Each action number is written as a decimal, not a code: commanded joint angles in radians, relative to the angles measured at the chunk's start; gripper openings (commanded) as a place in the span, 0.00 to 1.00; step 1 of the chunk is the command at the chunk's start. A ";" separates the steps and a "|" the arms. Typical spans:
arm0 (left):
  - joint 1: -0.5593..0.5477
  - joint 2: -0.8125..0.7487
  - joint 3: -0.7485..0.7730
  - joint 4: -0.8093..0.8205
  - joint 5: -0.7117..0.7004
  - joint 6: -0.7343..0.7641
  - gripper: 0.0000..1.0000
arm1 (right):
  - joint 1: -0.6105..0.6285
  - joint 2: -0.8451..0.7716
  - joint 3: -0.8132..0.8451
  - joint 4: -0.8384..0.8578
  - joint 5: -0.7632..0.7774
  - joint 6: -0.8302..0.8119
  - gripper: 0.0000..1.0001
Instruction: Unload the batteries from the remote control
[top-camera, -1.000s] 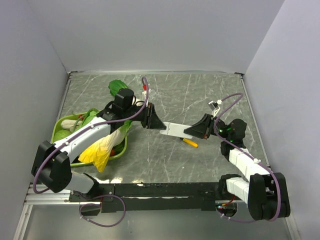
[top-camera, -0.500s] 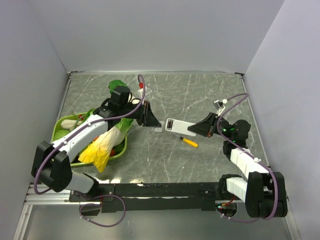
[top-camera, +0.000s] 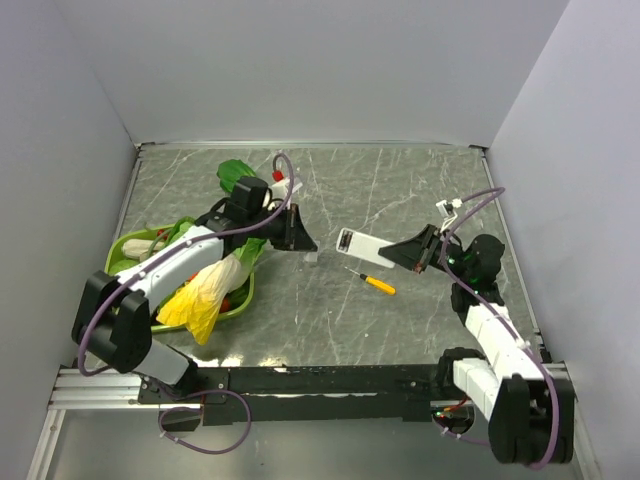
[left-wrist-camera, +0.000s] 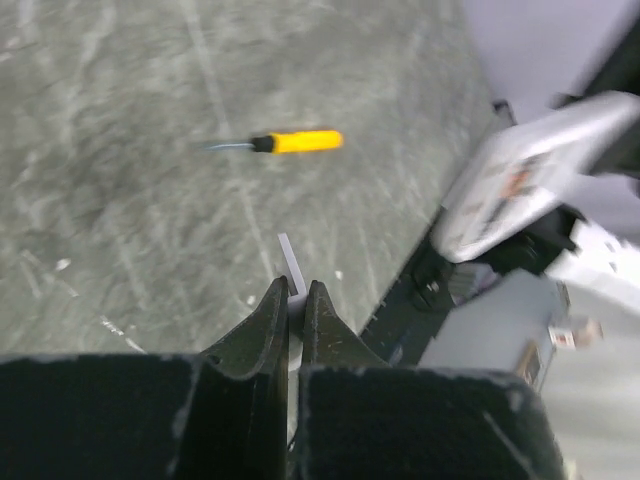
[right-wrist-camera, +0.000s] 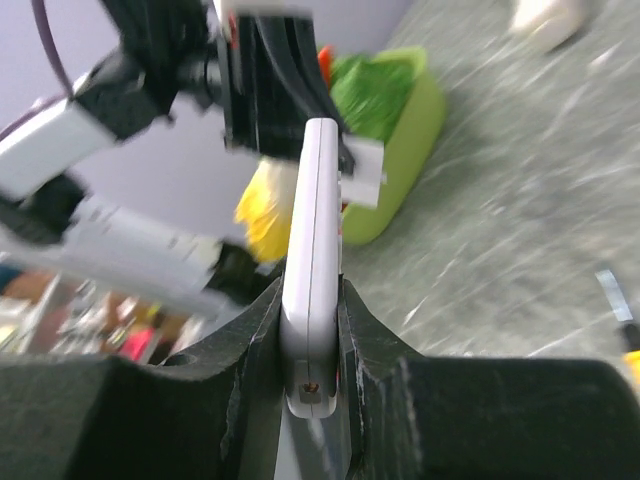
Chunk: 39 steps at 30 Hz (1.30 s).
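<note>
The left tool (left-wrist-camera: 294, 288) has its two dark fingers pressed together, and a thin pale grey cover piece (left-wrist-camera: 288, 255) juts out from between the tips, seen edge-on from the left wrist. From above, this tool sits well above the tabletop (top-camera: 400, 190), just left of centre, with the small piece just past its tip.

The right tool (right-wrist-camera: 310, 300) is pinching the remote control (right-wrist-camera: 312, 200) by its broad flat faces at one end. From the right wrist the slim white body shows edge-on, running straight out from between the fingers. From above, the remote control reaches from the right tool toward the left one and seems raised off the tabletop, with a dark patch at its free end. That free end and the left tool's tip are near each other but apart. The batteries cannot be made out in any view.

On the tabletop below the remote control, apart from it, lies a yellow-orange pen-like tool (top-camera: 378, 284) with a dark tip.

Farther left, beside the left arm, a green tray (top-camera: 112, 262) holds leafy greens (top-camera: 236, 172), and a crumpled yellow piece (top-camera: 198, 300) hangs over its near side
</note>
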 joint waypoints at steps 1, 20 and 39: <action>-0.039 0.045 -0.020 0.040 -0.184 -0.110 0.01 | -0.005 -0.131 0.096 -0.395 0.228 -0.250 0.00; -0.098 0.318 -0.071 0.101 -0.229 -0.156 0.27 | -0.005 -0.128 0.101 -0.514 0.219 -0.428 0.01; -0.087 -0.073 0.257 -0.256 -0.334 0.050 0.83 | 0.136 -0.013 0.113 -0.365 -0.060 -0.440 0.00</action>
